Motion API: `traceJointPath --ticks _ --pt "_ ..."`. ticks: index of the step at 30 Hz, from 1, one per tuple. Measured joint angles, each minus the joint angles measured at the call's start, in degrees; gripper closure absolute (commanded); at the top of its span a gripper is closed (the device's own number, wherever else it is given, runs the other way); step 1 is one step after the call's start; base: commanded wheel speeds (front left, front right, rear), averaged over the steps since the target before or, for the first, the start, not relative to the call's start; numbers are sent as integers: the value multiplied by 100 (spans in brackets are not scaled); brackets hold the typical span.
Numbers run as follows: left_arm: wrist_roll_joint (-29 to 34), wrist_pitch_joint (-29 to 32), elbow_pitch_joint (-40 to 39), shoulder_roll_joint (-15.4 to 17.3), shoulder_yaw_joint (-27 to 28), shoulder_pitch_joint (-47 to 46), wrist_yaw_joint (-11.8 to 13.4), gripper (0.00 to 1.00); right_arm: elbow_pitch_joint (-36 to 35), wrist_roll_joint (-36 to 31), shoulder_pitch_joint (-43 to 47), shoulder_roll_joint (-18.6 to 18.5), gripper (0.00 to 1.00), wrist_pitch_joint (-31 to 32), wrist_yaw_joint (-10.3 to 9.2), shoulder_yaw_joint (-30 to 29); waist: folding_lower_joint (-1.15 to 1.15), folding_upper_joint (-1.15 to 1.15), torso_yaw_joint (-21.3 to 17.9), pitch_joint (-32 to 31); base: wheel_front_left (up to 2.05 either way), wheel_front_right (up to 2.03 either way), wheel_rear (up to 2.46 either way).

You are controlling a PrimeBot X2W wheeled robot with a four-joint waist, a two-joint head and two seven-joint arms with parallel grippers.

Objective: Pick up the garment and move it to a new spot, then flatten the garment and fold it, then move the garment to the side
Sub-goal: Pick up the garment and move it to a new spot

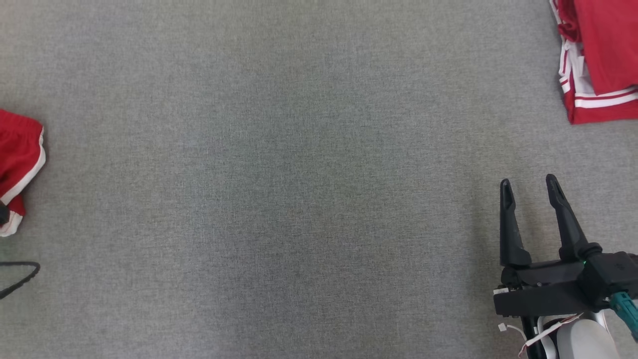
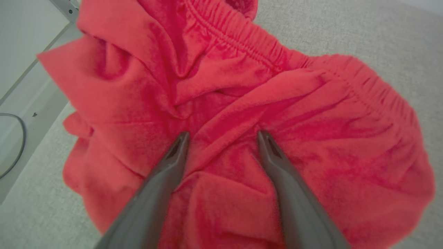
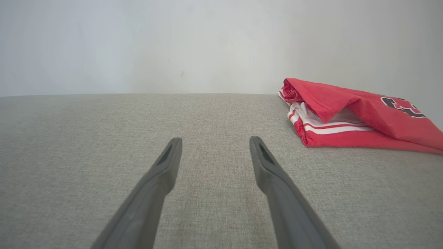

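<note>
A crumpled red garment (image 2: 242,103) with an elastic waistband lies on the grey cloth surface; in the head view its white-trimmed edge (image 1: 17,159) pokes in at the far left. My left gripper (image 2: 223,136) hangs open right over it, fingertips apart on either side of a raised fold, touching or nearly touching the cloth. My right gripper (image 1: 529,185) stands open at the lower right with nothing between its fingers, and it also shows over bare cloth surface (image 3: 215,143).
A folded red garment with white stripes (image 1: 600,60) lies at the far right corner (image 3: 356,117). A dark cable (image 1: 20,279) curls at the left edge (image 2: 14,145). A pale wall rises behind the grey surface (image 1: 299,174).
</note>
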Motion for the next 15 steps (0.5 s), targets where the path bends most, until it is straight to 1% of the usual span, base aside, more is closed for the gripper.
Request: traceJointPath --ticks 1,4,8,13,15 --pt "-1 -67 57 -7 1 6 15 100 -3 -1 1 -9 0 8 0 21 0 0 -7 -29 0 0 0" --pt "-1 -323 154 -37 -15 63 19 100 -19 -1 29 -29 0 53 0 16 0 0 -28 -126 0 0 0" --pt "10 -904 138 -67 -36 117 41 100 -13 9 116 -49 0 88 0 -23 0 0 -26 -265 0 0 0" --pt "70 -1659 -179 -63 -151 5 7 100 87 65 180 -13 0 78 0 -21 0 0 20 -471 0 0 0" --pt "120 -1862 -361 -68 -254 -81 -36 100 160 96 200 16 0 57 0 15 0 0 42 -566 0 0 0"
